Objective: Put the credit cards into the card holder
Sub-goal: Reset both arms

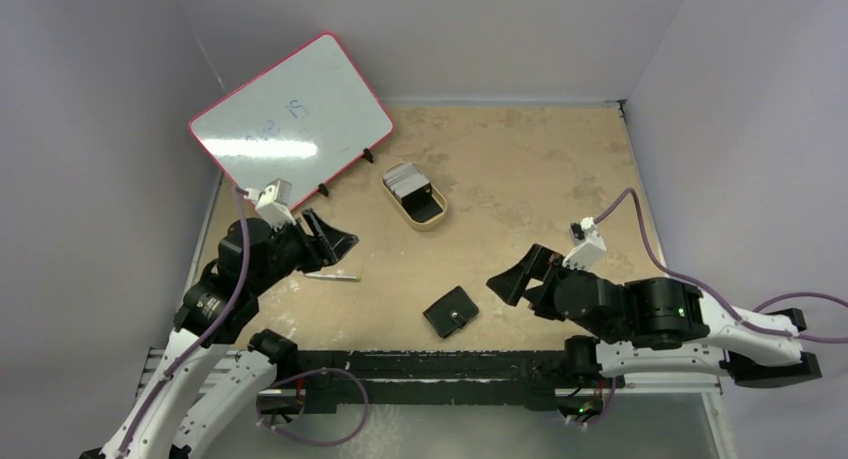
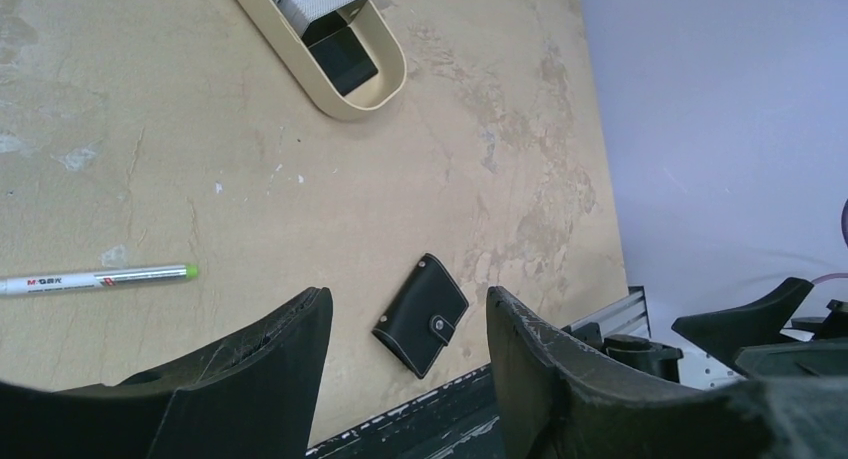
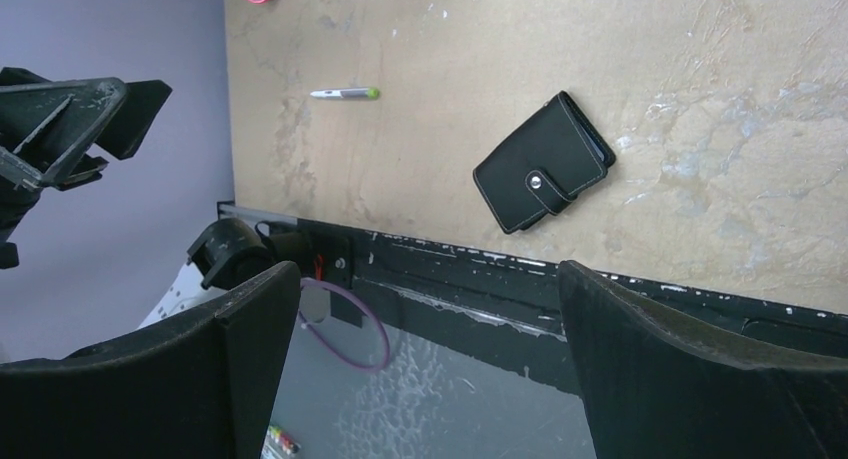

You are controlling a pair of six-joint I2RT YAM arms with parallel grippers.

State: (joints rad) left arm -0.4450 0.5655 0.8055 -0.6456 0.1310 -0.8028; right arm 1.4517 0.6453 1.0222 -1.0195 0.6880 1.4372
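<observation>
Two grippers sit over the near side of the table (image 1: pixel 520 179), and you hold nothing in either. L gripper (image 2: pixel 408 297): fingers partly open, off the surface, over the left part of the table. R gripper (image 3: pixel 428 269): fingers wide apart, hanging by the near edge on the right, aimed left toward centre. Btwn them, close to the near edge, lies the card holder (image 1: pixel 451 312), flat on the wood, folded closed w/ its snap tab fastened over one edge and its sides at an angle to the table edge; neither gripper touches it. A bit farther and to the left, just beside your L gripper, a silver pen (image 1: pixel 332 276) w/ a green tip lies flat, well apart from the holder. Farther back, approx mid-table, a tan oval tin (image 1: pixel 425 211) sits at a slant. The credit cards (image 1: pixel 405 178) are inside it, stacked in its far end, whitish-grey, while its near end shows dark. At the far left a red-framed whiteboard (image 1: pixel 290 114) stands tilted on small feet, w/ faint blue marks.
</observation>
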